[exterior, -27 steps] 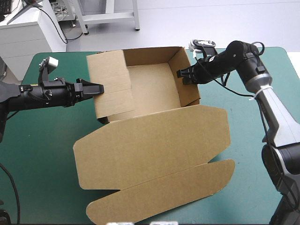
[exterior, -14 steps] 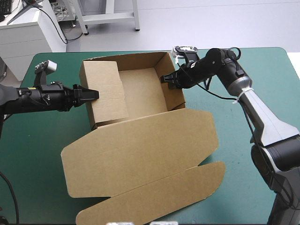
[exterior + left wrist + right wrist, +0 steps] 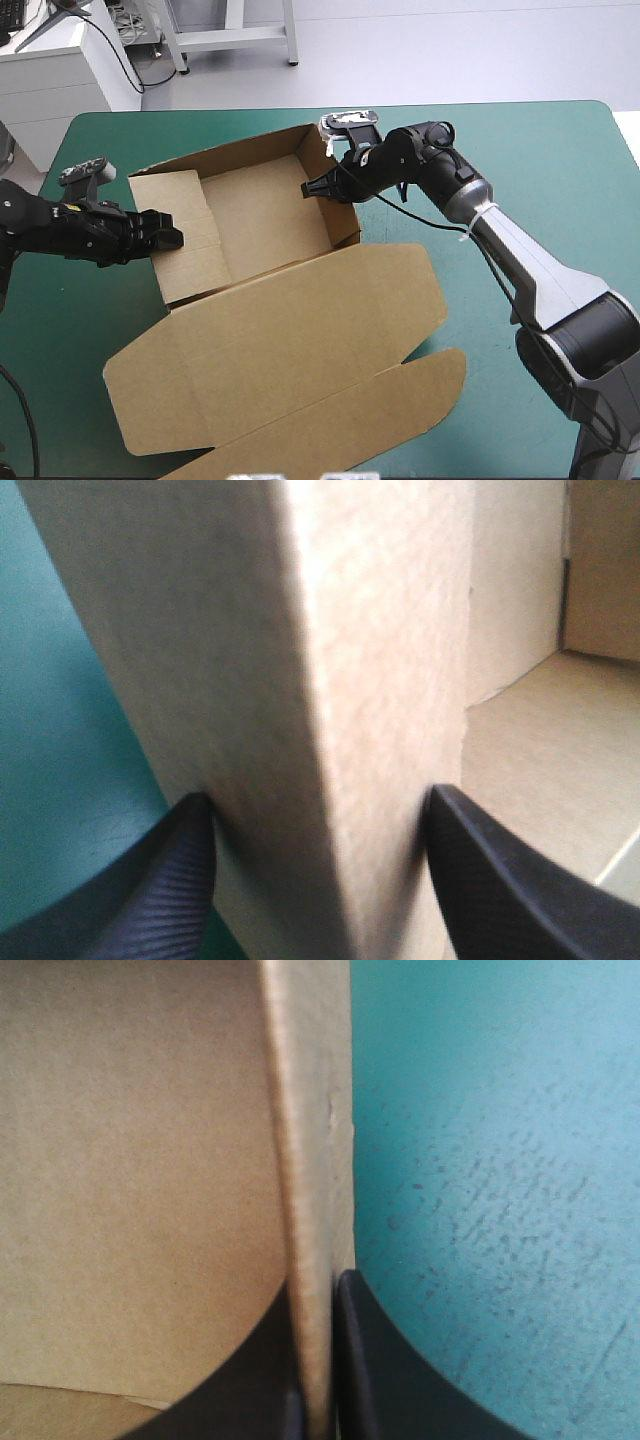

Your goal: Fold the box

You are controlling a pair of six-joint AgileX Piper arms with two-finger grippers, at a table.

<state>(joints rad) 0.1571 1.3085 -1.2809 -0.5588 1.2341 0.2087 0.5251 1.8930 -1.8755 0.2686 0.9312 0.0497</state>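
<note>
The box (image 3: 260, 215): where does it sit, and in what shape?

Left of the tabletop's (image 3: 540, 170) middle, toward the far edge, turned askew. It is an open tray with its walls raised. The lid (image 3: 280, 340) lies flat on the near side.

Why an arm on each side?

The left end effector (image 3: 176, 238) is closing on the half-folded left wall (image 3: 300, 730), one side of the grip outside the tray and one inside. The right end effector (image 3: 310, 188) pinches the thin right wall (image 3: 310, 1160) the same way, nearly closed on the board. I judge that gripping opposite walls lets the pair steer the whole tray and stops either wall from springing outward.

And the lid lying flat?

Probably so the tray's inside is reachable from above. As far as I can see, none of it is tucked in yet.
</note>
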